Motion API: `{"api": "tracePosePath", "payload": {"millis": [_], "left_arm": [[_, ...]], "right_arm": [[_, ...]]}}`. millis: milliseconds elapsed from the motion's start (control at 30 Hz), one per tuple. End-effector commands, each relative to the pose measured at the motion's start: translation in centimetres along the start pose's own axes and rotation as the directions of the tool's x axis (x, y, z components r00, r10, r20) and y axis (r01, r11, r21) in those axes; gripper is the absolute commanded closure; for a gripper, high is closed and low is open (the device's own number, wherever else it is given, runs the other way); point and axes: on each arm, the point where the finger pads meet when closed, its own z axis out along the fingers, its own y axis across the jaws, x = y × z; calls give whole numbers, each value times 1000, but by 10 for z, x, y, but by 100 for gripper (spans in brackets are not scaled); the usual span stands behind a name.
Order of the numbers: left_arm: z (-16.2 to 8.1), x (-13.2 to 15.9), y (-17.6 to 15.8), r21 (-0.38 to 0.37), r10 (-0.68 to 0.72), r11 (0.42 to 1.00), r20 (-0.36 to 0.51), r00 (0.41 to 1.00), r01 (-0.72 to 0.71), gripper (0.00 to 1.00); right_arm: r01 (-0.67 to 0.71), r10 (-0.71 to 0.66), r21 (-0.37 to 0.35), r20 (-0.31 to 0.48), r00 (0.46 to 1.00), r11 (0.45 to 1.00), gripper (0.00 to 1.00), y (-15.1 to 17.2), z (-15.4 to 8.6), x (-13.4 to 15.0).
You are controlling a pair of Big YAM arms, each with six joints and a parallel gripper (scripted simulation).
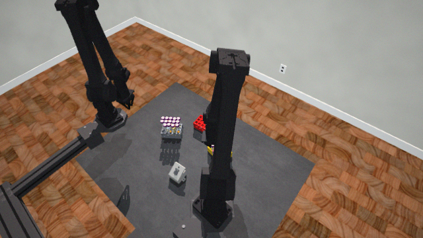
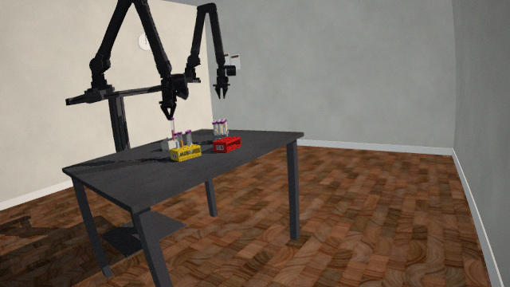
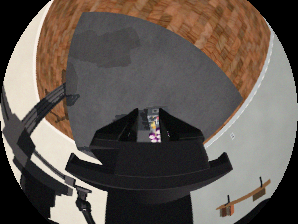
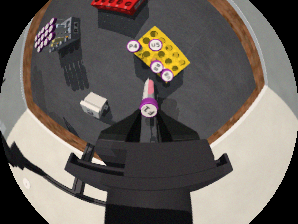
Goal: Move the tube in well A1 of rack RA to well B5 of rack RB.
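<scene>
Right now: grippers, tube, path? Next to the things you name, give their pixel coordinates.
Right gripper (image 2: 170, 118) (image 4: 149, 116) shut on purple-capped tube (image 2: 173, 128) (image 4: 149, 106), upright, clear of yellow rack (image 2: 186, 152) (image 4: 172, 56). Left gripper (image 2: 221, 98) (image 3: 149, 111) empty, partly open. No visible obstruction.

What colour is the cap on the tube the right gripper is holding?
Purple, clearest in right wrist view.
</scene>
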Motion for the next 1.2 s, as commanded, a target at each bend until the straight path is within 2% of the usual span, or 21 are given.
{"api": "tracePosePath", "payload": {"millis": [0, 233, 267, 300, 667, 767, 1033, 1167], "left_arm": [[-1, -1, -3, 6, 0, 1000, 2, 1000, 0, 70], [-1, -1, -3, 6, 0, 1000, 2, 1000, 0, 70], [-1, -1, -3, 6, 0, 1000, 2, 1000, 0, 70], [-1, -1, -3, 6, 0, 1000, 2, 1000, 0, 70], [-1, -1, -3, 6, 0, 1000, 2, 1000, 0, 70], [-1, -1, -3, 6, 0, 1000, 2, 1000, 0, 70], [-1, -1, -3, 6, 0, 1000, 2, 1000, 0, 70], [-1, -1, -3, 6, 0, 1000, 2, 1000, 0, 70]], "right_arm": [[13, -13, -8, 43, 999, 1000, 100, -8, -10, -5], [13, -13, -8, 42, 999, 1000, 100, -17, -9, 9], [13, -13, -8, 42, 999, 1000, 100, -18, -9, 8], [10, -9, -8, 66, 998, 1000, 100, -19, -12, -8], [13, -13, -6, 40, 999, 1000, 100, -34, -10, -13], [31, -30, -6, 40, 999, 1000, 100, -29, -10, -13], [18, -18, -6, 6, 1000, 1000, 100, -45, 3, -11], [17, -17, -6, 15, 1000, 1000, 100, -51, 1, -18]]}}
